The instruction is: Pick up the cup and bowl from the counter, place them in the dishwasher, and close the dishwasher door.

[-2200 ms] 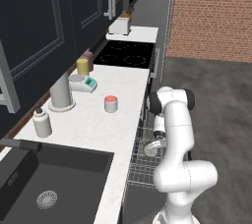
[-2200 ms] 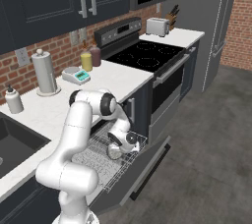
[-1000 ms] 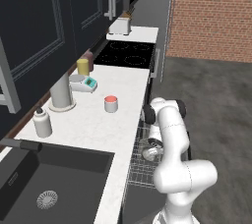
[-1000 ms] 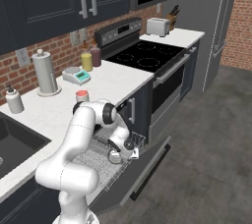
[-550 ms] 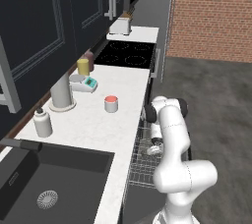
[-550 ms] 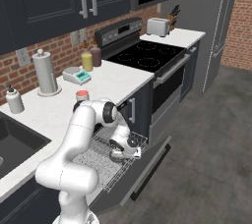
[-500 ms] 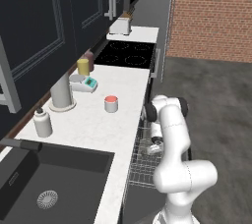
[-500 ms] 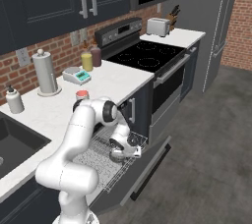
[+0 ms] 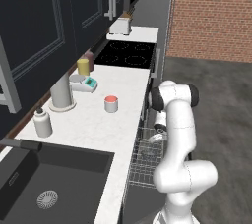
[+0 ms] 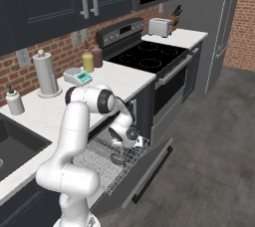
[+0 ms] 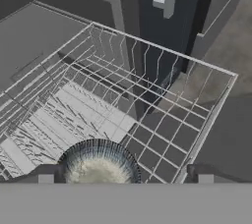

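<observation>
The cream bowl with a dark blue-grey rim [image 10: 118,159] sits in the dishwasher's pulled-out silver wire rack [image 10: 95,160], near its front corner. My gripper [image 10: 128,145] hangs just above it, open; in the hand view its fingertips [image 11: 46,178] stand wide on either side of the bowl [image 11: 101,162] without touching it. The cup [image 9: 111,104], pale-sided with a salmon-red top, stands upright on the white counter [image 9: 93,132], left of my arm. The dishwasher door [image 10: 149,170] lies folded down and open under the rack.
On the counter stand a white bottle [image 9: 42,123], a paper towel holder [image 9: 61,90], a teal scale [image 9: 89,83] and a yellow jar [image 9: 82,67]. The black sink [image 9: 49,183] is near, the cooktop [image 9: 128,53] farther on. A dark blue cabinet stands between the oven and the dishwasher.
My gripper has opened and let go of the bowl, which now rests in the rack. The hand has lifted slightly; the cup has not moved.
</observation>
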Controlling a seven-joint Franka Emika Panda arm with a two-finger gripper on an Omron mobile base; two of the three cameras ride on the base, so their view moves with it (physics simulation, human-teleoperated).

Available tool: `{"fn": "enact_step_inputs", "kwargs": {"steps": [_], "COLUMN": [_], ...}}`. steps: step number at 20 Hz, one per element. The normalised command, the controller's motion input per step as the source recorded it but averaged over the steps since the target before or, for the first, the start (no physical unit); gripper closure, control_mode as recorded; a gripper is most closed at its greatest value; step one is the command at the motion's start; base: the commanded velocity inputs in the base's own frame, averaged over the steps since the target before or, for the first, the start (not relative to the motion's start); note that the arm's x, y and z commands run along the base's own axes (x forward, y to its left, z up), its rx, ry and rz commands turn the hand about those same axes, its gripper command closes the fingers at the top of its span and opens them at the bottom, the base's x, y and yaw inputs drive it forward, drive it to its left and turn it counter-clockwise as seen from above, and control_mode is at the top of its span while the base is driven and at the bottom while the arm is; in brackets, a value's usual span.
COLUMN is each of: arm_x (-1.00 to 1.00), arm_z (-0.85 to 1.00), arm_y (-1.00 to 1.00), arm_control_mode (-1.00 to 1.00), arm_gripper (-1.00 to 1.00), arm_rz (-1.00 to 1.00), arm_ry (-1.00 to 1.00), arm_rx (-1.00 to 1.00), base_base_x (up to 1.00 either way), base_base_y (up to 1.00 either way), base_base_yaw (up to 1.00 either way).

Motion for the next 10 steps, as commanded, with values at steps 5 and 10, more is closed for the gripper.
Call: {"fn": "enact_step_inputs", "kwargs": {"steps": [5,10], "arm_x": [-0.49,-0.31], "arm_z": [1.00,1.00], "arm_y": [0.00,-0.01], "arm_control_mode": [-1.00,-1.00], "arm_gripper": [-1.00,-1.00], "arm_rz": [0.00,0.00], "arm_ry": [-0.18,-0.09], "arm_rx": [0.00,0.00], "base_base_x": [0.00,0.00], "base_base_y": [0.00,0.00], "base_base_yaw": [0.00,0.00]}}
